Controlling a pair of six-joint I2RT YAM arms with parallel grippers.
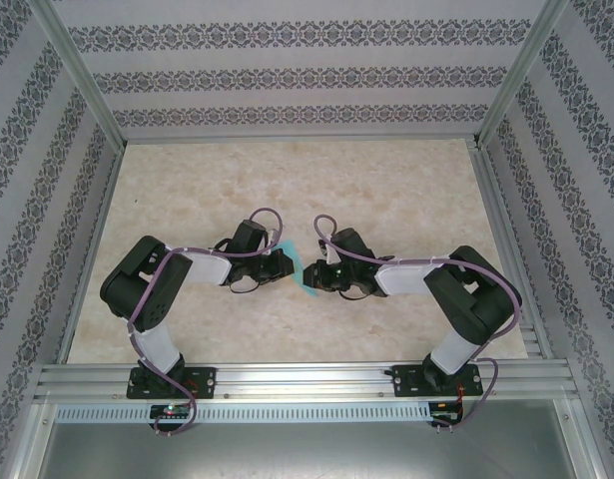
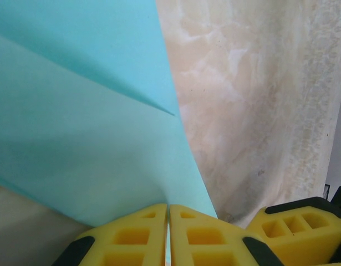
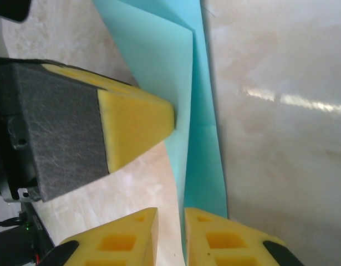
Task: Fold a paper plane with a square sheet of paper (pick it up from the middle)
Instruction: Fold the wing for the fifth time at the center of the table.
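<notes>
Paper is the hinge of this moment: the creased turquoise sheet of paper [image 1: 308,274] stands on edge over the middle of the counter [image 1: 287,180], wedged between your two arms, with its long axis running roughly from far to near.

On the left, your left gripper [image 1: 286,261] reaches in from the left side of the sheet. Its wrist view shows the jaws pressed together with only a sliver of turquoise between them, so it is clamped on the middle part of the sheet. The paper fans up and away to the left of the fingers, and a sharp diagonal fold shows in it.

On the right, your right gripper [image 1: 321,277] comes in from the opposite side, and the two fingertips nearly meet. Its own camera shows the jaws parted by a narrow gap, wider than the paper, with the sheet's edge running down into that gap. I judge it loose, not pinching.

Both arms are equally near, so the next move turns on the left clamp alone bearing the sheet.

The overhead view gives you the layout but hides both jaws. The wrist views settle each grip, and the right one also catches a left finger [image 3: 134,124] resting against the sheet.
</notes>
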